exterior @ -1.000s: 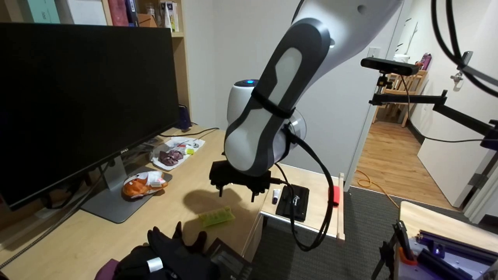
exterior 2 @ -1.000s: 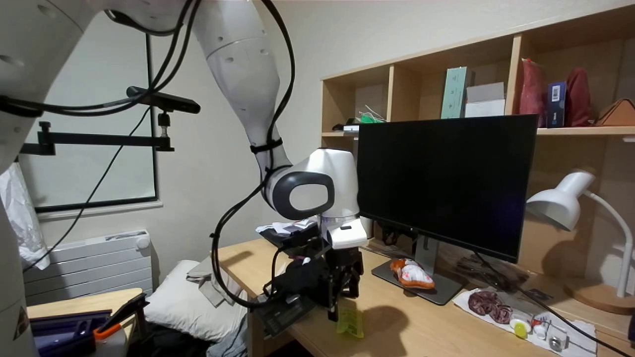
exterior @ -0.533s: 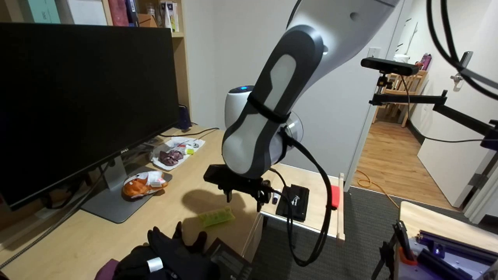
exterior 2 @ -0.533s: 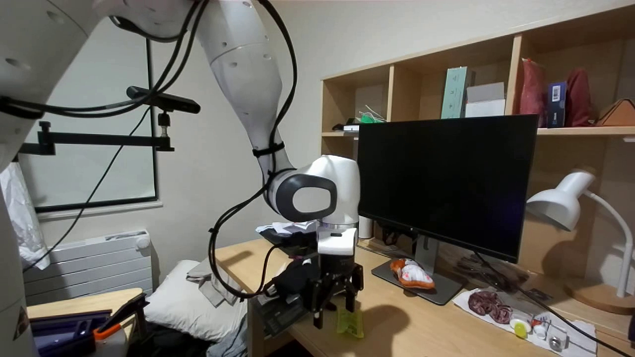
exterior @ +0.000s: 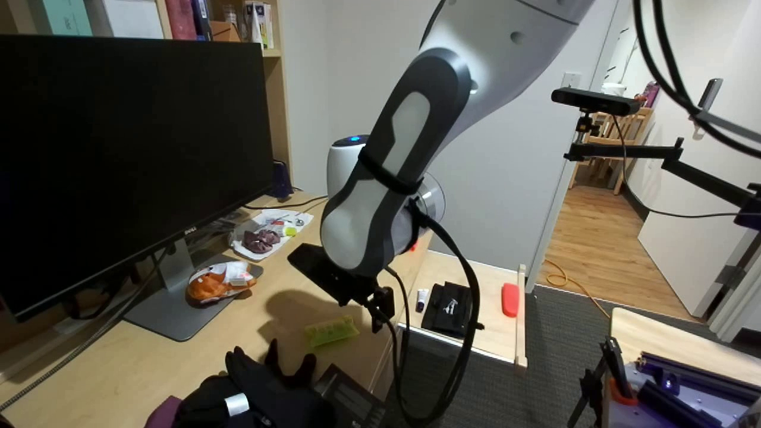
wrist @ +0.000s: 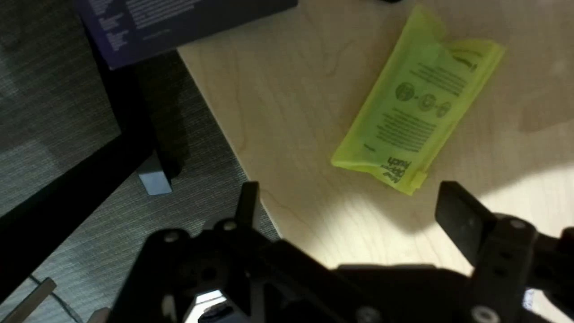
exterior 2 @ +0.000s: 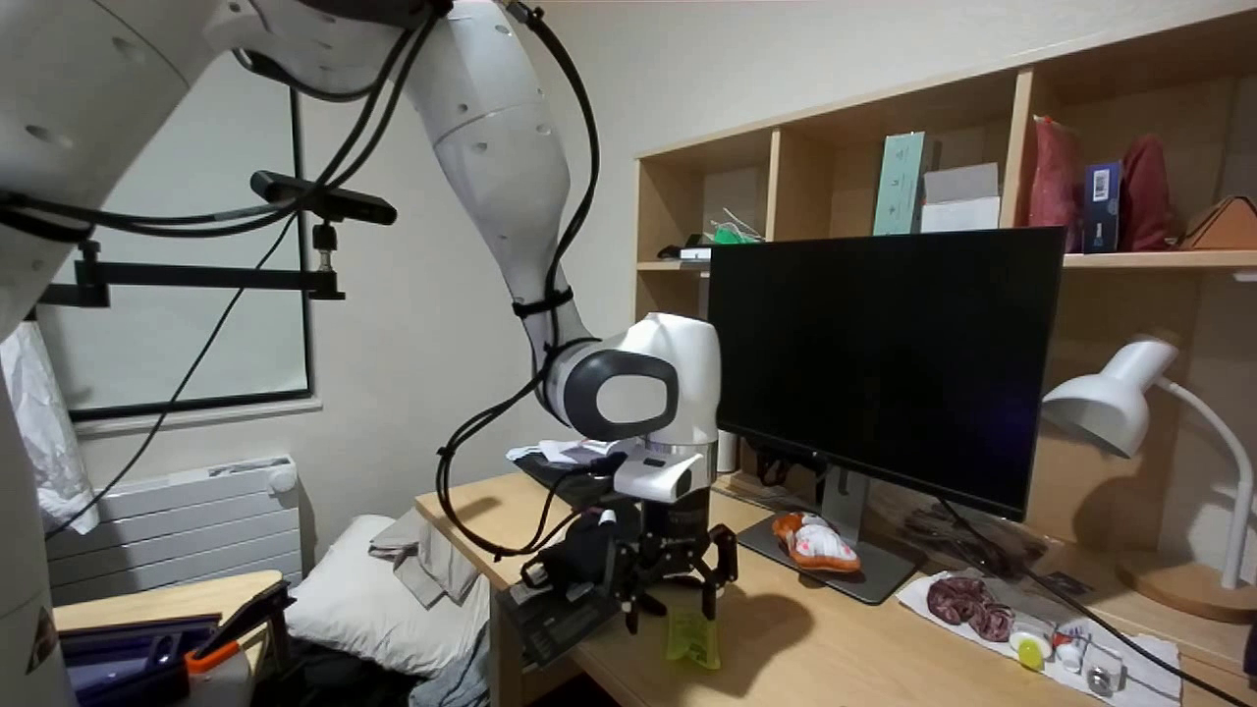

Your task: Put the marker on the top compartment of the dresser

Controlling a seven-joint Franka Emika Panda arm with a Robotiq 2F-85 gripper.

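Observation:
My gripper (exterior 2: 670, 609) hangs above the desk, open and empty. In the wrist view its fingers (wrist: 352, 202) stand wide apart, with bare desk between them. A yellow-green pouch (exterior: 332, 331) lies on the desk just beyond the fingers; it also shows in the wrist view (wrist: 412, 107). An open wooden drawer (exterior: 487, 342) sticks out beside the desk, in an exterior view. A short whitish tube with a dark end (exterior: 421, 300) lies in it; I cannot tell whether this is the marker. No other clear marker shows.
A black pouch (exterior: 447, 309) and a red case (exterior: 509, 299) lie in the drawer. Black gloves (exterior: 255, 386) and a dark box (exterior: 351, 397) lie near the desk edge. The monitor (exterior 2: 884, 363), an orange toy (exterior 2: 815, 542) and a white tray (exterior 2: 1164, 653) stand behind.
The arm has moved left in one exterior view and slightly right in another, and the hand has turned. The red case in the drawer is now fully in view. The gripper stays open.

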